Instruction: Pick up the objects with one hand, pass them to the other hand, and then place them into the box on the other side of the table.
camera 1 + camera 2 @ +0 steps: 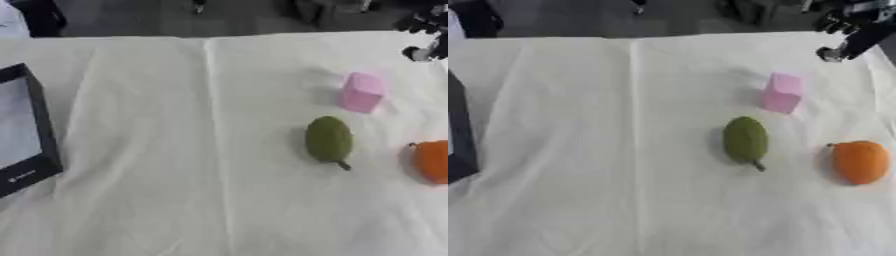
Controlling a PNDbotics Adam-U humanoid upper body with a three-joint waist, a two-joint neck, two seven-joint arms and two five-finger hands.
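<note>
reaching is judged the step in hand: the right hand [846,37] is seen at the upper right corner, nothing held, finger state not discernible. a pink plastic block [781,93] lies farthest back, a green oval fruit with stem [745,140] and an orange round fruit [859,161] nearer the front. a descent from above is advised. the black-rimmed box [39,130] stands at far left on the white cloth [175,150]; no obstruction is noted. the left hand is not shown.

Table [175,150] seen from above by both head views, tilted down, facing the far edge, at moderate closeness. Nearly the same area is shared: green fruit [745,140], pink block [782,93], orange fruit [860,161]. More of the black box [26,130] at left is taken in by the left eye view; the right hand [852,31] at far right is shown more fully by the right eye view.
</note>
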